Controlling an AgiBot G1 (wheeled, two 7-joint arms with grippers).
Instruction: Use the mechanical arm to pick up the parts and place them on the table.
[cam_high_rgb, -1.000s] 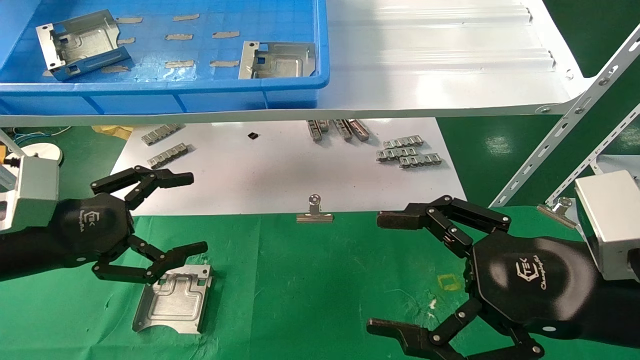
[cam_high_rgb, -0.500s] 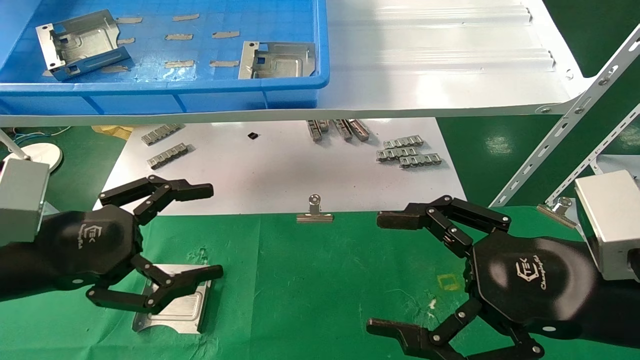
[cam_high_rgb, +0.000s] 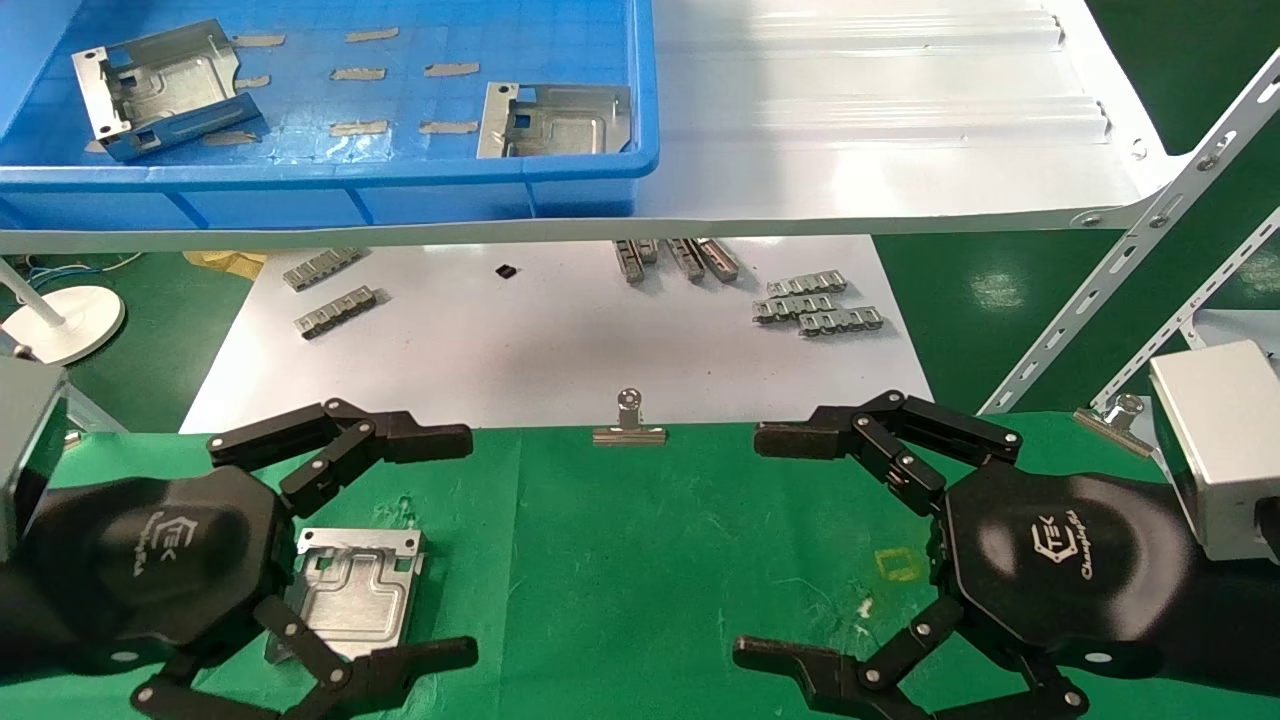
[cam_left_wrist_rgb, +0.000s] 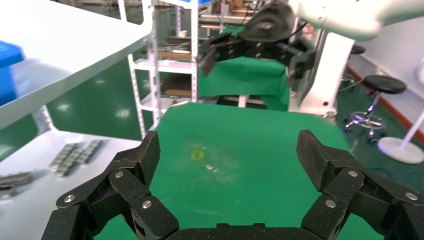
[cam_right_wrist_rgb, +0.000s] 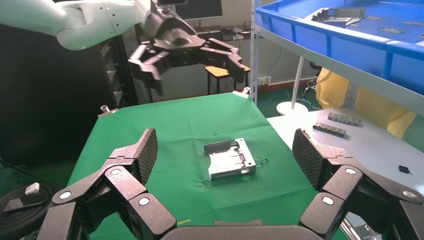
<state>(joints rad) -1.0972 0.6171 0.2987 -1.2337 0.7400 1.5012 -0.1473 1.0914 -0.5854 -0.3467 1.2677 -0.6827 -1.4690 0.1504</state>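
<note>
One silver part (cam_high_rgb: 350, 595) lies flat on the table's green cloth (cam_high_rgb: 620, 560), also seen in the right wrist view (cam_right_wrist_rgb: 231, 159). Two more parts (cam_high_rgb: 160, 85) (cam_high_rgb: 555, 120) lie in the blue bin (cam_high_rgb: 330, 190) on the white shelf. My left gripper (cam_high_rgb: 455, 548) is open and empty. It hovers above the cloth, with its fingers spread either side of the part in the head view. The right wrist view shows it (cam_right_wrist_rgb: 190, 55) raised well clear of the part. My right gripper (cam_high_rgb: 765, 548) is open and empty above the cloth's right side.
The white shelf (cam_high_rgb: 880, 150) overhangs the back, with slanted metal braces (cam_high_rgb: 1130, 250) on the right. A white sheet (cam_high_rgb: 560, 350) carries small grey toothed strips (cam_high_rgb: 815, 305) (cam_high_rgb: 335, 310). A binder clip (cam_high_rgb: 629, 425) sits at the cloth's far edge. A small yellow square (cam_high_rgb: 898, 565) marks the cloth.
My left gripper has moved toward the front edge and slightly right, from behind the part to straddling it in the head view. The part and the right arm have not moved.
</note>
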